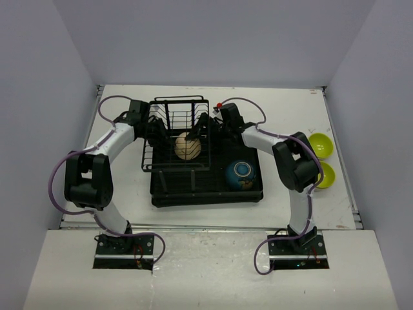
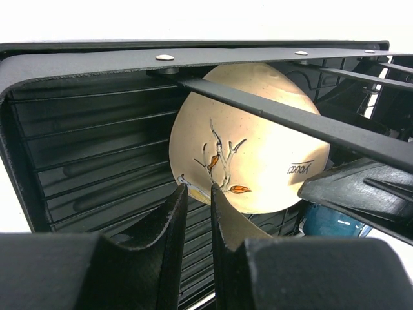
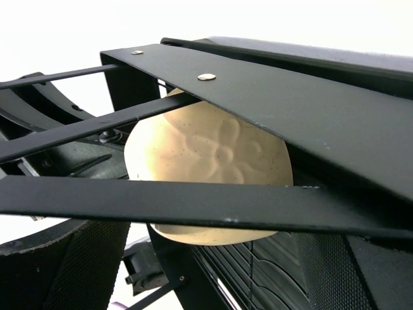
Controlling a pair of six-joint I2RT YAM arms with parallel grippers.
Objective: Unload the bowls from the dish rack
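Observation:
A tan bowl (image 1: 188,146) stands on edge in the wire part of the black dish rack (image 1: 174,110). In the left wrist view the bowl (image 2: 258,148) shows its outside with a branch drawing. My left gripper (image 2: 197,197) has its narrow jaws closed on the bowl's lower rim; from above the gripper (image 1: 162,134) sits at the rack's left side. My right gripper (image 1: 205,129) is wide open on the opposite side, facing the bowl's flower-embossed inside (image 3: 213,155) through the rack's bars, with its fingers (image 3: 71,258) apart from the bowl. A blue bowl (image 1: 241,174) lies in the tray.
Two lime-green bowls (image 1: 321,145) (image 1: 322,175) sit on the white table to the right of the rack. The rack's flat black bars (image 3: 193,203) cross in front of the right gripper. The tray (image 1: 193,190) extends toward the arm bases.

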